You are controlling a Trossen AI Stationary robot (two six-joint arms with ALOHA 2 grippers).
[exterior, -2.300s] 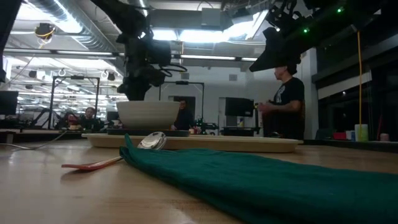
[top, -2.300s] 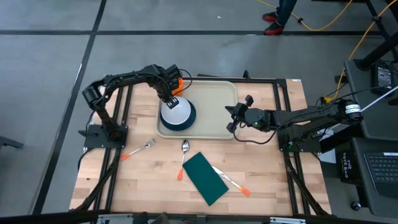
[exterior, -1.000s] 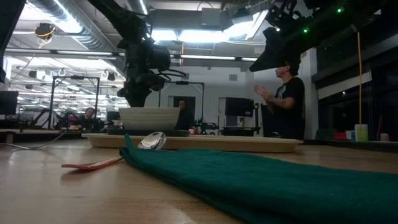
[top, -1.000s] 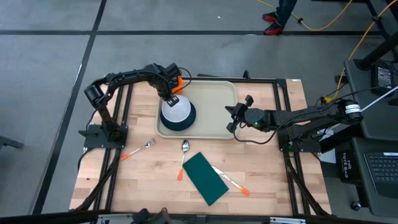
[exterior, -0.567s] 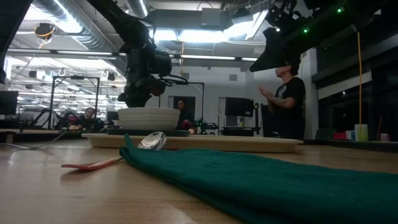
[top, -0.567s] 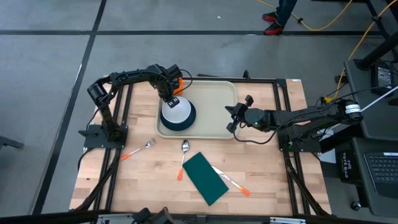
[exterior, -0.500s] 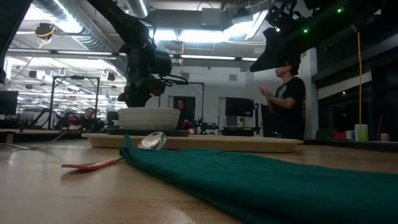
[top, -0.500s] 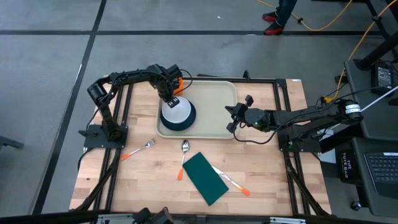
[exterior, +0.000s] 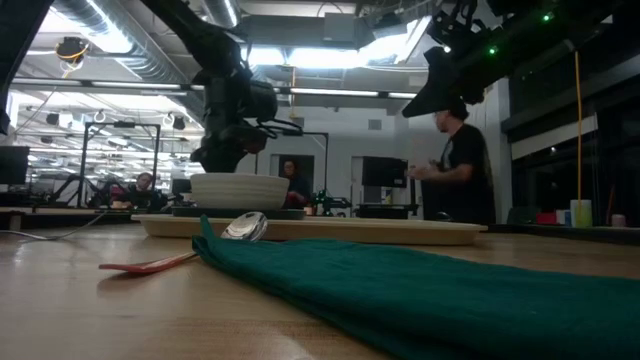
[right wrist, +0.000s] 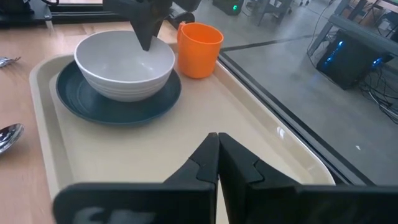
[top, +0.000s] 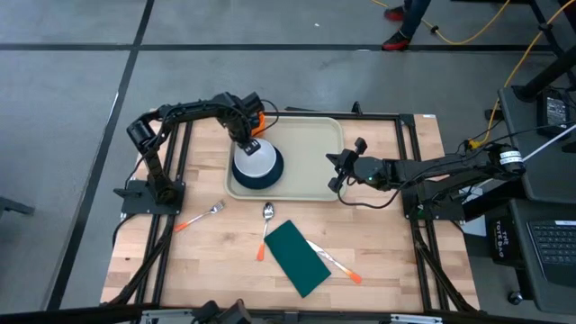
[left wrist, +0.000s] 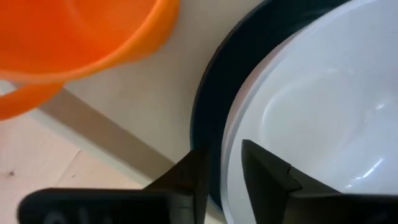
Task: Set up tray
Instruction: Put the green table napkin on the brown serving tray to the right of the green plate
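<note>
Left pincer: slightly parted astride bowl rim on tray, nothing clamped. Risk: bowl dragged off plate if snagged.

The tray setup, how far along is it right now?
Done: the beige plastic tray holds a dark round plate with a white bowl in it, and an orange cup.

In hand: the left gripper straddles the bowl's rim, fingers parted. The right gripper waits shut above the tray.

Left: the fork, spoon, green napkin and another utensil lie on the table.
</note>
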